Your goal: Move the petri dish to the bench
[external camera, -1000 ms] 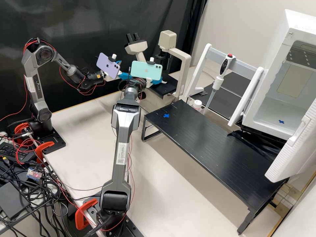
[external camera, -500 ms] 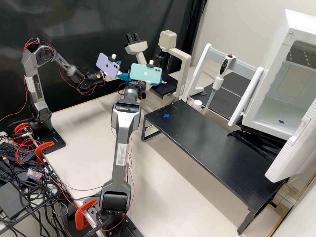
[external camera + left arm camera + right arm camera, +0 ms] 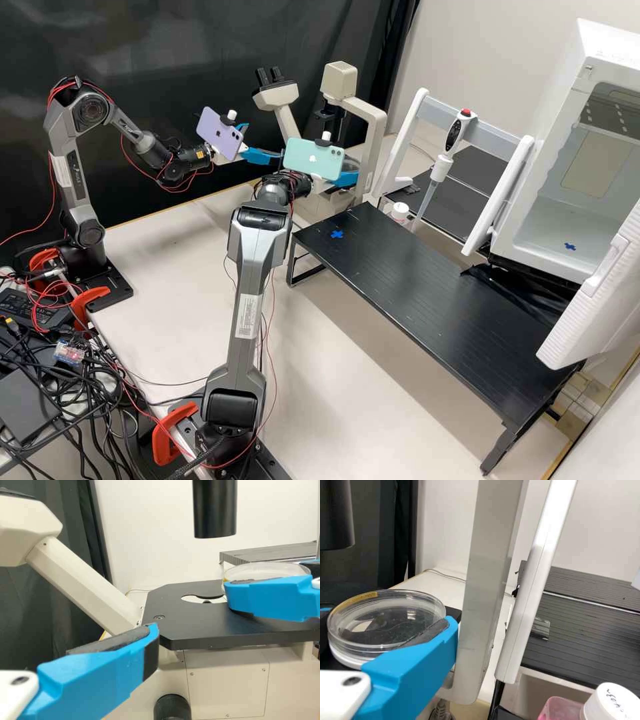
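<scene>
Clear, round plastic petri dish (image 3: 395,602) grasped between the right gripper's (image 3: 352,170) blue fingers over the flat black microscope stage (image 3: 190,625), the left gripper (image 3: 256,142) released at left.

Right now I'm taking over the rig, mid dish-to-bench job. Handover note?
Left gripper: open and empty, beside the microscope.
Right gripper: closed on the dish, one finger on each side.
Dish: at the microscope stage, off its round opening. Can't tell if it's lifted clear.
Done: dish gripped.
Left: carry it to the black bench, set it down, let go. I'd watch the upright frame close beside the dish.
</scene>
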You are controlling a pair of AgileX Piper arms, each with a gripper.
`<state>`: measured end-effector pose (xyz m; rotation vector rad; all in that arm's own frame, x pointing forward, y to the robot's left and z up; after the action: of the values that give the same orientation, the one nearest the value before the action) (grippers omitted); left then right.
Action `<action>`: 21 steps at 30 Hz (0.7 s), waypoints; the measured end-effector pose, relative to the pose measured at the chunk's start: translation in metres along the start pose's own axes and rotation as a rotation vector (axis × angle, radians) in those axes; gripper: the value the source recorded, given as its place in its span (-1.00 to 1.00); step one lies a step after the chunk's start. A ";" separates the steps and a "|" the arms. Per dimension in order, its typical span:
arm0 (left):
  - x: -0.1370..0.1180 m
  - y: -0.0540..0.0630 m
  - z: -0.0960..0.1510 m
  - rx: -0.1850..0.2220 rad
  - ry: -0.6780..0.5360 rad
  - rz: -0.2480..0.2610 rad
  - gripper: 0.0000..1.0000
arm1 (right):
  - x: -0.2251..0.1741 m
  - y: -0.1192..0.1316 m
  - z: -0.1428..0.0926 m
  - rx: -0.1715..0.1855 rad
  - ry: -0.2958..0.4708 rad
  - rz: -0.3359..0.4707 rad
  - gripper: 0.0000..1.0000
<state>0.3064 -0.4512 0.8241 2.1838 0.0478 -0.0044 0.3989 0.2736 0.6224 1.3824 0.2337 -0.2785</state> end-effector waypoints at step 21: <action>0.000 0.000 0.000 0.000 0.000 0.000 1.00 | -0.063 0.024 0.015 0.083 0.145 0.009 -1.00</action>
<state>0.3064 -0.4512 0.8241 2.1838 0.0478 -0.0044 0.3471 0.2665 0.6674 1.4875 0.3394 -0.1818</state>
